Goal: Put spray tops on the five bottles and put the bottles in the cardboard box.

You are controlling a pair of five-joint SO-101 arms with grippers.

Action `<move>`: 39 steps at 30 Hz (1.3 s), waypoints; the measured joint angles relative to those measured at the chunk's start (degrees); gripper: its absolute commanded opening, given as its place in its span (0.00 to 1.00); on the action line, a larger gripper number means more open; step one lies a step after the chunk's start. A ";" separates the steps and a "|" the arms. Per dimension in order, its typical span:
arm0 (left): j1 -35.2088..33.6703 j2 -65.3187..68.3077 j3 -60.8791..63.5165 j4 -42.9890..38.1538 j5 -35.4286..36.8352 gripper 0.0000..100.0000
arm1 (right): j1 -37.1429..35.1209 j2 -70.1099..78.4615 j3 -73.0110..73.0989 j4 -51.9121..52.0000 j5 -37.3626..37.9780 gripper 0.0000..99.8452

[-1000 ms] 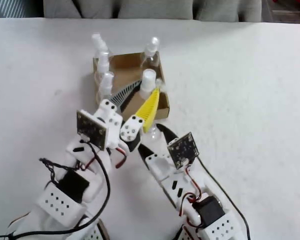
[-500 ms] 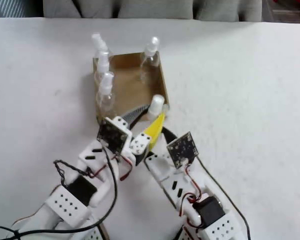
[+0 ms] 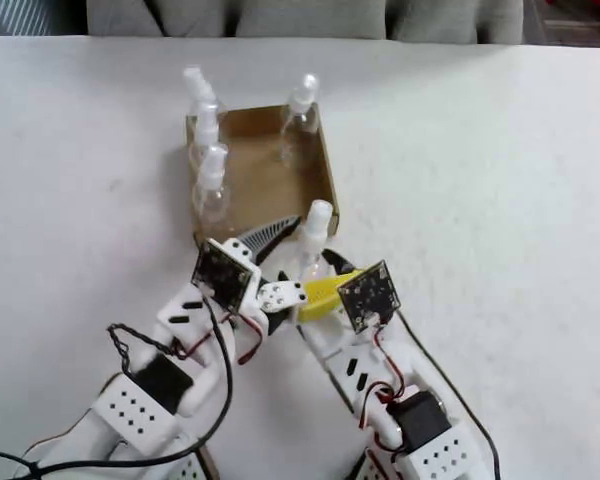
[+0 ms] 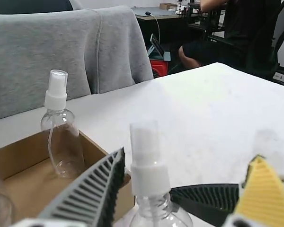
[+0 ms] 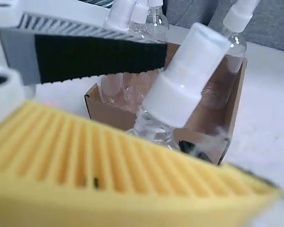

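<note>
Spread wide and gripping nothing: left gripper (image 4: 188,156), grey finger (image 4: 92,194) on one side of the fifth bottle (image 4: 149,182), yellow finger (image 4: 260,194) on the other; touches the bottle with neither, as far as the left wrist view tells; fifth bottle upright on the table (image 3: 480,150), long axis vertical, just outside the near right corner of the cardboard box (image 3: 327,170), close against its wall; touching or not, cannot tell; right gripper (image 3: 334,266) low by the bottle's foot, partly under the yellow finger; open or closed, cannot tell.

Matters most for the coming move: bottle already within the left gripper's mouth, box just beyond it, away from the arms and a little to the left; right gripper, its fingers also about the bottle, the better placed; calls, on this reading, for closing on the lower body, lifting clear of the wall, and setting down on the bare near right part of the box floor.

Looks clear and thin-walled, with a rounded body and a white spray top (image 4: 144,151) already seated under a translucent cap; probably light and slick, so apt to tip or twist under a lopsided squeeze.

Inside the box: row of three bottles (image 3: 208,130) along the left wall and a lone bottle (image 3: 298,112) at the far right corner, all topped; leaves this one as the last outside, by the look of things.
</note>
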 measured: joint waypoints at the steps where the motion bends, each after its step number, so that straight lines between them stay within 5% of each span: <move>1: 0.00 0.09 0.00 -0.18 0.00 0.39 | 0.18 0.00 0.00 0.00 0.00 0.02; 8: -0.53 -8.88 0.79 2.55 -0.26 0.39 | 0.44 -0.09 -0.09 0.00 -0.09 0.02; 17: -4.66 -35.43 0.53 27.43 -0.35 0.39 | 0.70 -0.09 -0.09 -0.09 0.00 0.02; 23: -12.31 -34.37 -1.58 35.87 -0.35 0.38 | 5.27 0.00 1.05 -5.80 3.78 0.02; 32: -19.43 -34.29 -1.58 42.11 2.73 0.01 | 9.14 -0.09 0.88 -14.24 4.31 0.02; 39: -26.81 -34.29 -0.88 43.16 2.81 0.06 | 8.97 -0.09 0.00 -20.13 4.31 0.02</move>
